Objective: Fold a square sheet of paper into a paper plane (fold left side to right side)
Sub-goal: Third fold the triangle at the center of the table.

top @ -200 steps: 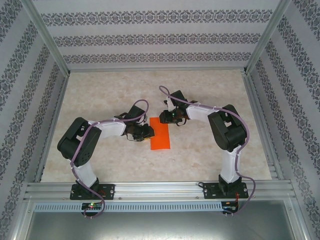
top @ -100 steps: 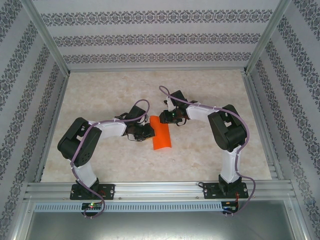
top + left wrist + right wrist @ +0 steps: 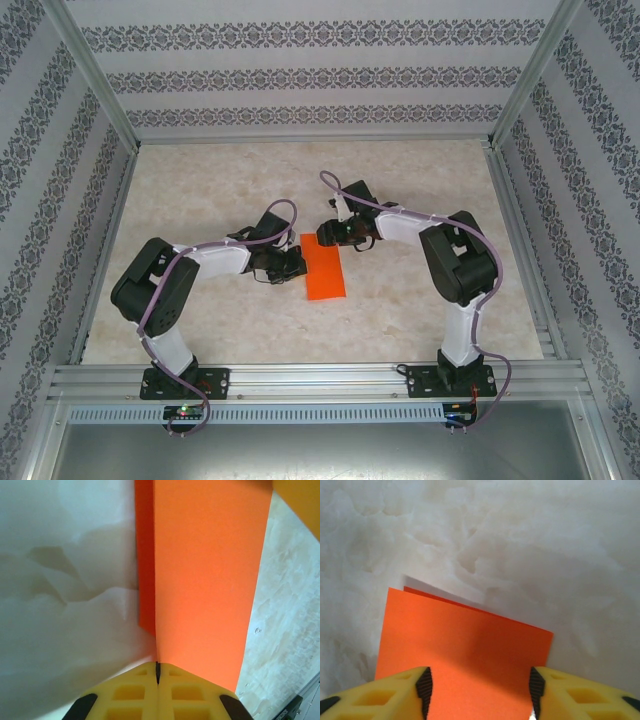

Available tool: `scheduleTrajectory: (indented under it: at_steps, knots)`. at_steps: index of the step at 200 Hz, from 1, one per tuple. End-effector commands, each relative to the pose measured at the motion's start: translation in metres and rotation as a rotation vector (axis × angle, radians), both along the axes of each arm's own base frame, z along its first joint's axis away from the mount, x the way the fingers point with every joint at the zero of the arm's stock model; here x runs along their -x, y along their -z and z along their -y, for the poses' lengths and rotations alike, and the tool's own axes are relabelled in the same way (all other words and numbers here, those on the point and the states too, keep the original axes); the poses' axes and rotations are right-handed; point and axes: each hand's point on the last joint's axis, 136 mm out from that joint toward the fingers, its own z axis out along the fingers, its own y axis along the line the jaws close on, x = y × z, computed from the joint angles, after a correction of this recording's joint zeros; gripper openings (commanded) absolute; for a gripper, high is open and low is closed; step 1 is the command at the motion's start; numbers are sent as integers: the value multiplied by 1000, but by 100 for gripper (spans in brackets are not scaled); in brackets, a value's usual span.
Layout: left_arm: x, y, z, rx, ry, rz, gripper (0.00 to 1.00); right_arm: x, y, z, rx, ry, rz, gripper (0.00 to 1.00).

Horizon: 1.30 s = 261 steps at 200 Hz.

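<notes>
Currently, top view: paper (image 3: 323, 268) lay flat near the centre of the table (image 3: 200, 190). It was a narrow orange rectangle, long axis running about 12 to 6 o'clock, with the near end leaning slightly toward 5.

Left gripper (image 3: 298, 263) sat at the paper's 9 o'clock, against its long left edge about midway along. In the left wrist view its yellow fingers (image 3: 135, 695) were pressed together with no gap. A sharp line in the paper ran straight out of the seam between them toward 12 o'clock. A bright orange face lay on the 3 o'clock side of that line. A darker, narrower orange strip lay on the 9 o'clock side and ended in a corner short of the fingertips. Read as: jaws pinching the paper along that line.

Right gripper (image 3: 331, 236) sat at the paper's 12 o'clock, over its far short end. In the right wrist view its fingers (image 3: 380, 692) stood spread, one at 7 o'clock and one at 5 o'clock of the frame. The paper lay flat between them and nothing was gripped. Whether the tips touched the paper could not be told. Two layers showed at the paper's far edge, the lower one peeking out just past the upper. Marbled table surface lay beyond that edge.
</notes>
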Motion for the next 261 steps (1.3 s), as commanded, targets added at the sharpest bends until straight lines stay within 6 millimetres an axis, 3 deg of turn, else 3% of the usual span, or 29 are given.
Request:
scheduleTrajectory:
  at_steps: [1,32,64,107,140,171,218,238,261]
  knots:
    - [2,-11,3,15,-13,10,0,-8,-40,8,-12,-13,144,63]
    - [1,-17,5,41,-32,2,0,13,-68,25,-1,-30,294,71]
    - [2,-24,8,61,-36,-8,0,60,-85,31,43,-74,469,76]
    - [2,-28,12,73,-25,-21,0,128,-78,5,82,-261,709,79]
    - [2,-29,12,78,-25,-22,0,165,-54,-16,143,-441,811,79]
    - [2,-29,13,82,-25,-25,0,175,-34,-32,241,-537,841,79]
    - [2,-29,13,82,-24,-25,0,166,-23,-53,326,-573,864,78]
    - [2,-27,14,82,-21,-29,0,159,-26,-59,340,-563,876,74]
    - [2,-27,14,82,-20,-28,0,157,-23,-64,360,-573,853,62]
